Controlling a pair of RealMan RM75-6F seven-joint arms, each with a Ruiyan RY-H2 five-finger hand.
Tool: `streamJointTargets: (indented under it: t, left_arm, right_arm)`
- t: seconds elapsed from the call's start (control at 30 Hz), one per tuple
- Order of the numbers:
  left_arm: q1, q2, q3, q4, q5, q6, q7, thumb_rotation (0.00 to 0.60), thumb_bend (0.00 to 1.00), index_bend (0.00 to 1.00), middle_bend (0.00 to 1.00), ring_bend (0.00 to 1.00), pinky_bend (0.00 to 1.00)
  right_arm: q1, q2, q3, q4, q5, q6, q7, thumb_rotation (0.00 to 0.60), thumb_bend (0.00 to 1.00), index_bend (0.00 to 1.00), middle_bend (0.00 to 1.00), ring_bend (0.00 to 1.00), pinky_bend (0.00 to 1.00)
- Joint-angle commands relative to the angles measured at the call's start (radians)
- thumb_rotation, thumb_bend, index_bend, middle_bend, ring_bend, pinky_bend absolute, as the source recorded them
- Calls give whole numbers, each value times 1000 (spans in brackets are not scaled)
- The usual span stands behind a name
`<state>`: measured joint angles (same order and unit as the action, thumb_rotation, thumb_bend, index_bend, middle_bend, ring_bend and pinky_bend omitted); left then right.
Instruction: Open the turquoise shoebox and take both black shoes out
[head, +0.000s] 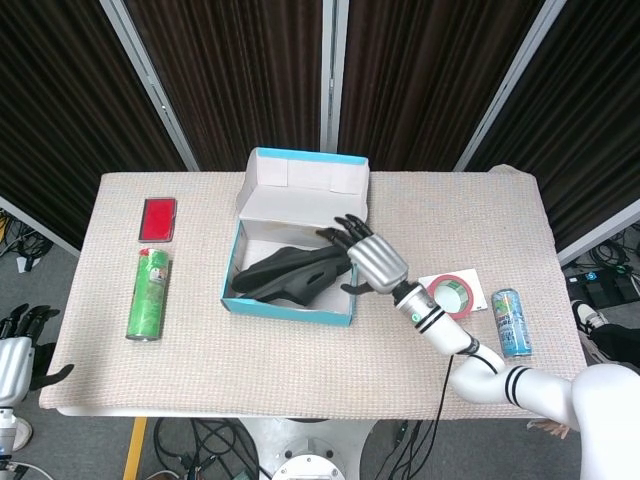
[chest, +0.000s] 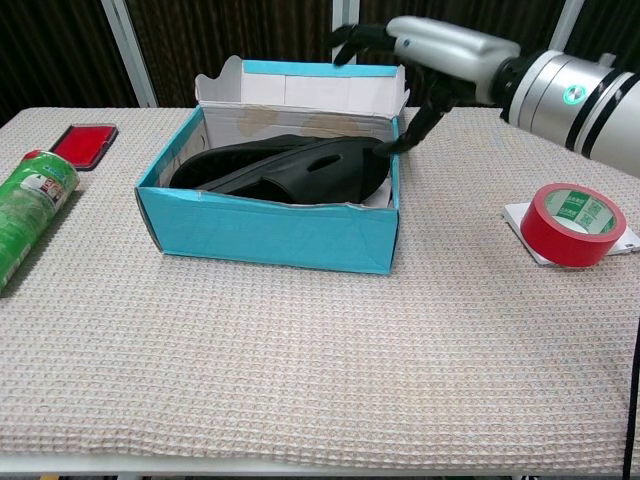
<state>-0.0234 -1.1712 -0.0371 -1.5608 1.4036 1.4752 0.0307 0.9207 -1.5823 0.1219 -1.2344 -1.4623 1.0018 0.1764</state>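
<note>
The turquoise shoebox (head: 285, 308) (chest: 270, 235) stands open in the middle of the table, its lid (head: 305, 185) leaning back. Inside lie the black shoes (head: 285, 272) (chest: 290, 170), one overlapping the other. My right hand (head: 360, 258) (chest: 420, 50) hovers over the box's right end with its fingers spread and holds nothing. Its thumb reaches down to the box's right wall by the shoes; I cannot tell whether it touches them. My left hand (head: 18, 345) hangs off the table's near left corner, fingers apart, empty.
A red flat case (head: 158, 218) (chest: 83, 143) and a green can (head: 148, 293) (chest: 30, 205) on its side lie left of the box. To the right are a red tape roll (head: 450, 293) (chest: 575, 222) on a white card and a blue can (head: 510, 322).
</note>
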Motion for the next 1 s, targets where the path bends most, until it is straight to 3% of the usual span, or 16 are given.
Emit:
streamJointTargets:
  t: [0.03,0.47,0.73,1.0]
  left_arm:
    - [2,-4,1,8,-3,-3,-8,600,21,223,156,80,166]
    - [5,-16,1,36,-4,-9,-35,600,22,223,156,80,166]
    - [4,-19,-1,44,-8,-16,-42,600,21,223,156,80,165]
    - [2,-22,-3,47,-12,-24,-44,600,21,223,156,80,166]
  right_arm:
    - [33,-27,-30,-12,-52,-28,-78,600,50,218,210,0,0]
    - [105,-159,22,68,-35,-99,-247,600,49,280,236,0,0]
    - [141,-216,51,127,-14,-131,-287,600,76,326,254,0,0]
    - [148,-259,36,183,-34,-120,-310,600,103,392,299,0,0]
